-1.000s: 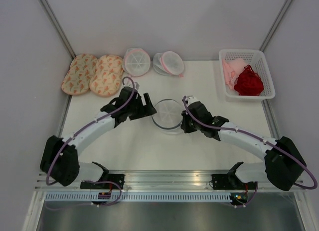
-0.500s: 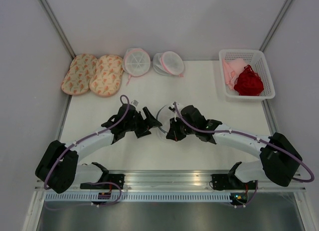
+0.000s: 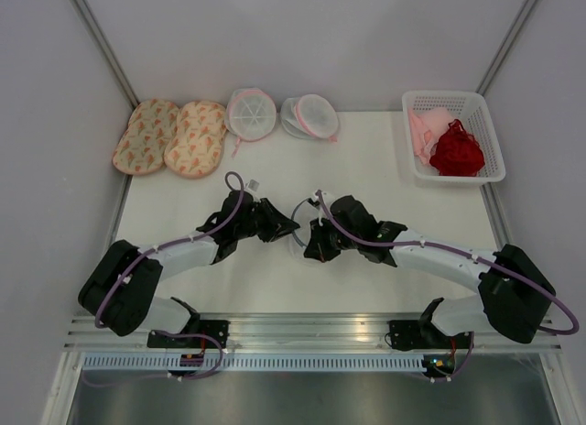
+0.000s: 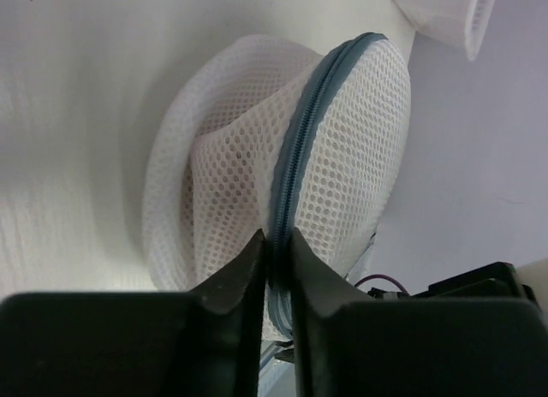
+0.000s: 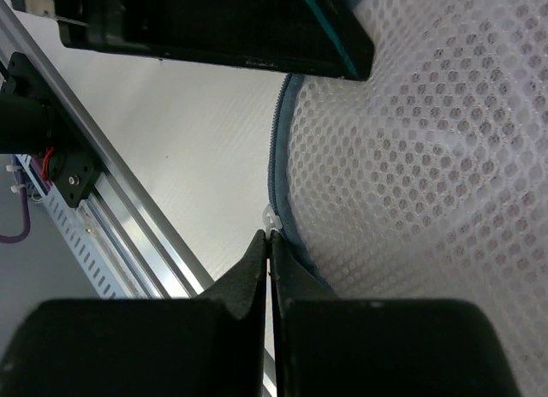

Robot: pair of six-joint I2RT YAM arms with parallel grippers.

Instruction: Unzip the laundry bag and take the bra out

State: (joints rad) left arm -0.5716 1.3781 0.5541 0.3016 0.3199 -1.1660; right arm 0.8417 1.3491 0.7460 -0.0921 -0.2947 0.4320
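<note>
The laundry bag (image 4: 342,140) is a white mesh pouch standing on edge between my two grippers, mostly hidden by them in the top view (image 3: 300,212). Its grey-blue zipper rim (image 4: 300,132) runs straight into my left gripper (image 4: 276,243), which is shut on that rim. From the other side my right gripper (image 5: 269,239) is shut on the small white zipper pull (image 5: 272,216) at the bag's lower edge. In the top view the left gripper (image 3: 289,227) and right gripper (image 3: 313,244) nearly meet at mid-table. The bra is hidden.
Two white mesh pouches with pink trim (image 3: 250,113) (image 3: 311,115) and two patterned pads (image 3: 146,135) (image 3: 195,137) lie along the back edge. A white basket (image 3: 476,103) at the back right holds a dark red lacy garment (image 3: 456,150) and pale pink cloth (image 3: 426,132). A metal rail (image 3: 302,329) runs along the near edge.
The bag went from lying flat to standing on edge as the right gripper pulled it toward the left arm. The left gripper moved in and closed on the zipper rim.
</note>
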